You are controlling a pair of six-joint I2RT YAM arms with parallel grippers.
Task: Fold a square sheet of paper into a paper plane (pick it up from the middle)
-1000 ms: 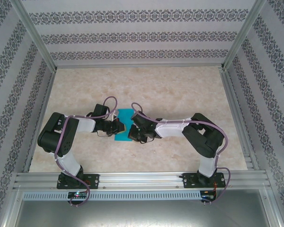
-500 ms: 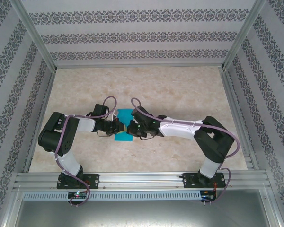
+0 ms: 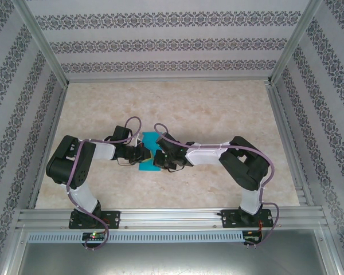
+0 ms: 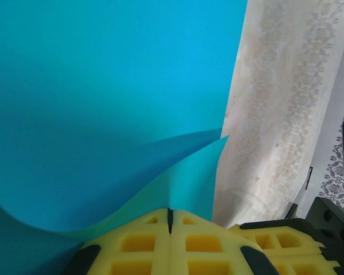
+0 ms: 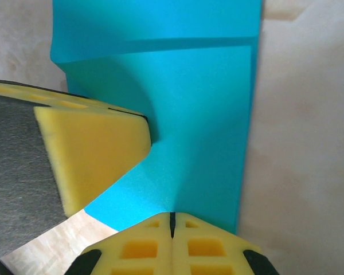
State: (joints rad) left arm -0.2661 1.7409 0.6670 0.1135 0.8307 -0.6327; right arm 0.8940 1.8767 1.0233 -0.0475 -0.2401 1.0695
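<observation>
Arms reach in from both sides, the left arm [image 3: 69, 163] and the right arm [image 3: 243, 166], and they meet near the middle of the marbled surface [image 3: 218, 109], slightly towards its near-left part. There we find the square sheet of paper [image 3: 146, 167], teal-blue and mostly covered from above by the two wrists, so that we see one strip of it beyond them and one strip in front. The left end effector [image 3: 146, 153] and the right end effector [image 3: 158, 159] sit just beside each other over the sheet. From the left wrist we see the paper [image 4: 103, 86] spread on the surface [image 4: 275, 114], its near part curling up in a smooth bend into the left end effector [image 4: 169, 220], whose yellow pads are pressed together with the paper's edge pinched at the seam. From the right wrist the paper [image 5: 206, 114] shows a straight fold line across its far end and a straight right edge lying along the surface [image 5: 304, 143]. Its near edge rises into the right end effector [image 5: 172, 220], whose pads are likewise pressed together on the sheet. In that same view a yellow foam pad [image 5: 92, 154] of the left arm touches the paper from the left, where the sheet dents inward around it.
</observation>
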